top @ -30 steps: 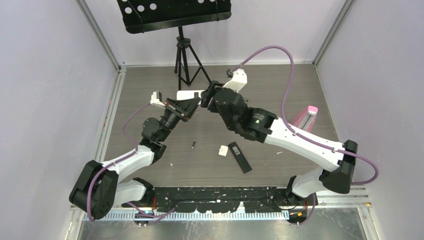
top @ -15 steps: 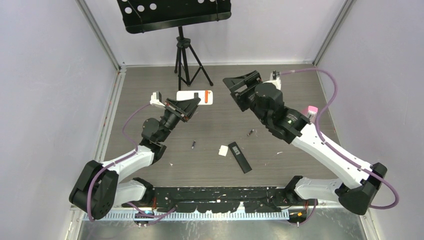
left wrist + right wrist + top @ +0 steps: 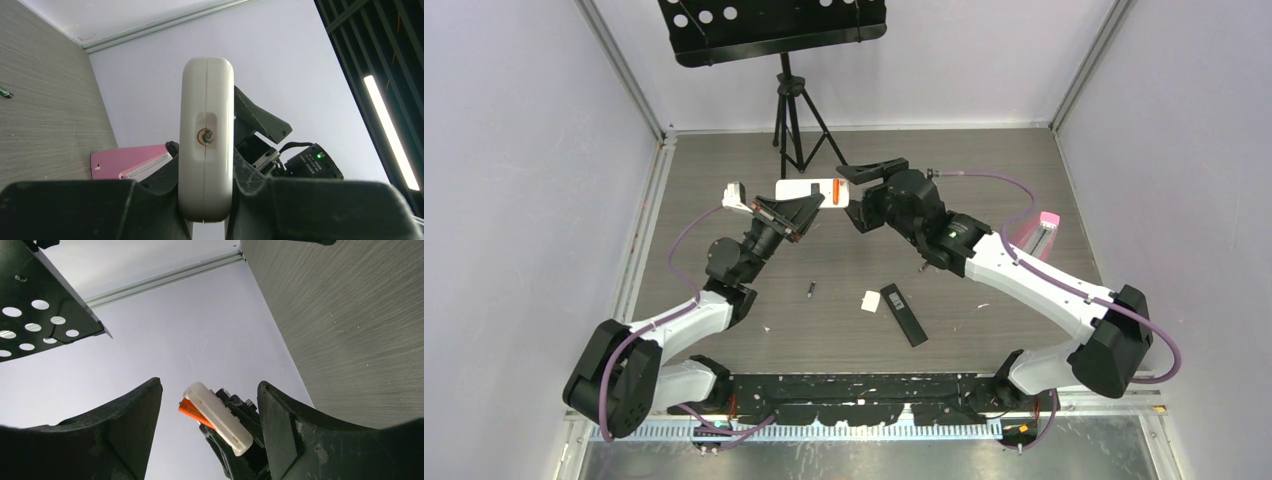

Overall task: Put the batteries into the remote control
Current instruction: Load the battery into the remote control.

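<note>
- Right tool [image 3: 852, 196] swung back beside the white remote [image 3: 807, 190], apart and empty.
- Left tool [image 3: 799, 208] clamps that remote.
- Orange battery [image 3: 836, 189] sticks out at a tilt; a dark battery [image 3: 811, 290] waits on the desk [image 3: 724, 160].

The right pincer [image 3: 210, 387], spread wide, frames a white remote [image 3: 220, 420] with an orange battery [image 3: 191, 411] against it.

The slim plastic remote control [image 3: 804, 190] is white; the cylindrical battery [image 3: 835, 189] on it is orange. The other flat remote [image 3: 904, 314] is black, the tabletop [image 3: 724, 170] grey-brown wood-grain, the box [image 3: 1036, 233] pink.
</note>
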